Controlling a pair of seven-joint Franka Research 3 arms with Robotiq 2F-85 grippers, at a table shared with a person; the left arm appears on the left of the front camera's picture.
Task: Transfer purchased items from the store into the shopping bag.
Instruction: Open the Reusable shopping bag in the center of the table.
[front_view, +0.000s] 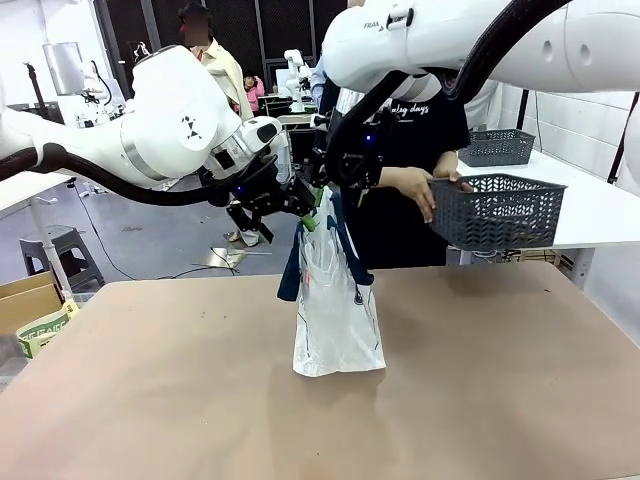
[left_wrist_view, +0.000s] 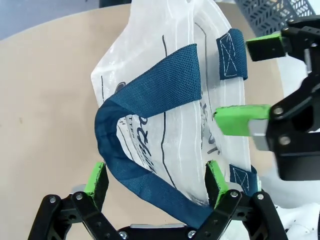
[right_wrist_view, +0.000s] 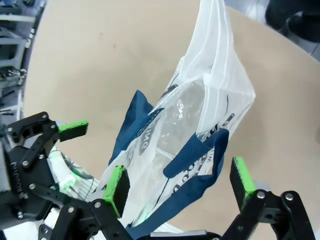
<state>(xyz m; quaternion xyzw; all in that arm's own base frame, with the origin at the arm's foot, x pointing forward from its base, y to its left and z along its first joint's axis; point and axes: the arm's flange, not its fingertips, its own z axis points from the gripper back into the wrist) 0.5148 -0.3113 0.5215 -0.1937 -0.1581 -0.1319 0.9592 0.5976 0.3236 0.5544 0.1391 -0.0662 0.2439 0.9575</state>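
The shopping bag (front_view: 337, 310) stands upright mid-table, whitish plastic with navy straps. Both grippers meet at its mouth. In the left wrist view my left gripper (left_wrist_view: 156, 180) is open, with a navy strap (left_wrist_view: 150, 90) and the bag's rim between its wide fingers. My right gripper (right_wrist_view: 180, 180) is open too, straddling the opposite rim and strap (right_wrist_view: 192, 150). From the front, the left gripper (front_view: 300, 212) and right gripper (front_view: 325, 185) flank the bag's top. A person's hand (front_view: 420, 188) holds the store (front_view: 497, 210), a dark grey mesh basket, in the air to the right of the bag. The purchased items are hidden.
A second grey basket (front_view: 497, 147) sits on the white table behind. The brown table (front_view: 500, 400) stretches wide around the bag. A cardboard box (front_view: 30, 310) and a stool (front_view: 60, 255) stand off the table's left. People stand farther back.
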